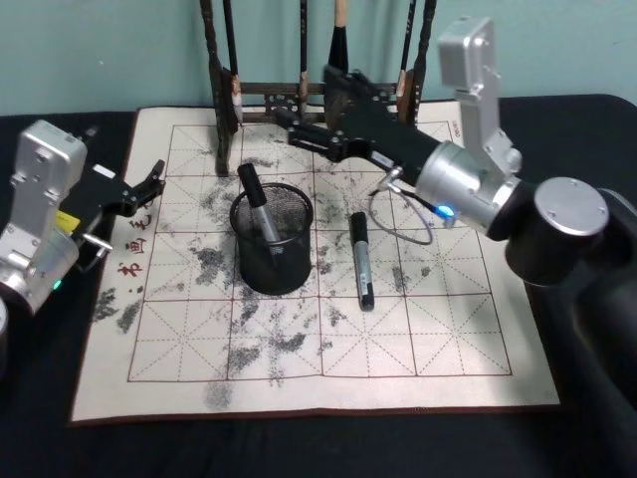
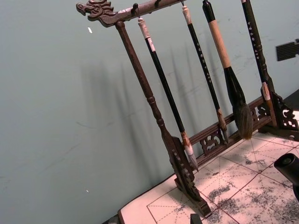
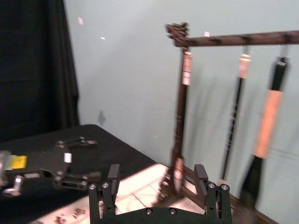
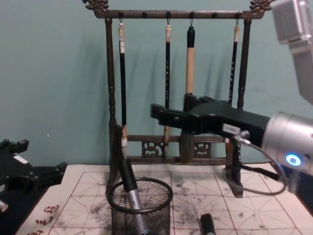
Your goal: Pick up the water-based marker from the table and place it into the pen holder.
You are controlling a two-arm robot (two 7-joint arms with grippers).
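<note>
The black-and-grey water-based marker (image 1: pixel 360 261) lies flat on the white ink-stained mat (image 1: pixel 448 349), just right of the black wire-mesh pen holder (image 1: pixel 272 269) (a second marker (image 1: pixel 257 204) stands inside). Expect a light, stiff, slippery barrel, so you should grip it mid-length. The right gripper (image 1: pixel 289 127) hovers by the dark wooden brush rack (image 1: pixel 221 90), spread wide and empty. The left gripper (image 1: pixel 149 186) is parked at the mat's left edge, fingers apart.

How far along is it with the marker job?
One marker stands leaning in the pen holder, so that looks done. Nothing is in hand: the right gripper hovers open behind the holder, the left gripper sits idle at the left edge of the mat. Left: another marker lying on the mat beside the holder.
</note>
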